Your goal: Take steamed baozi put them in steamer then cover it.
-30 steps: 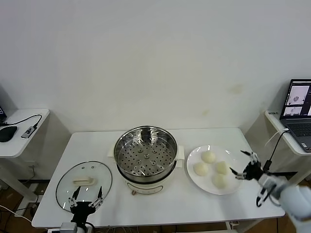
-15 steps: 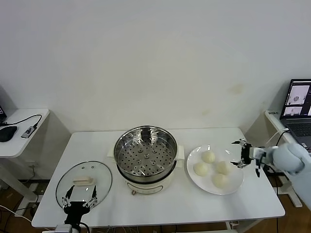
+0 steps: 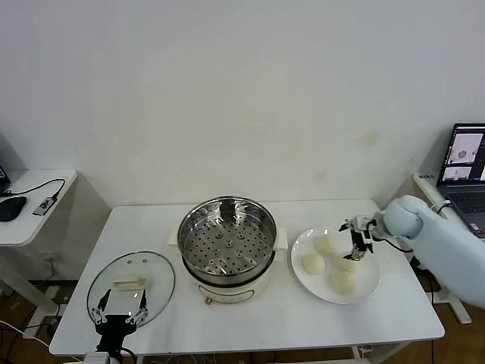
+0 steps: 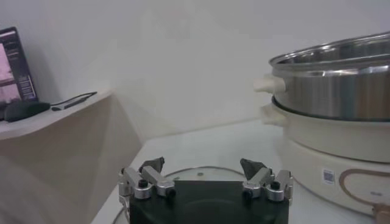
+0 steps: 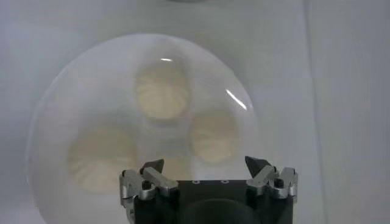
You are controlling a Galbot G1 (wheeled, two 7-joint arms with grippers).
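Swung in from the desk's edge, right pincer (image 3: 355,244), spread, hovers above baozi (image 3: 348,262); steamer (image 3: 227,241) at nine o'clock.

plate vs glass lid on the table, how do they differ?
The plate is opaque white and lies to the right of the steamer; the glass lid is clear and lies to its left. The plate holds four baozi; the lid carries only a cream handle. Both are round and lie flat on the table.
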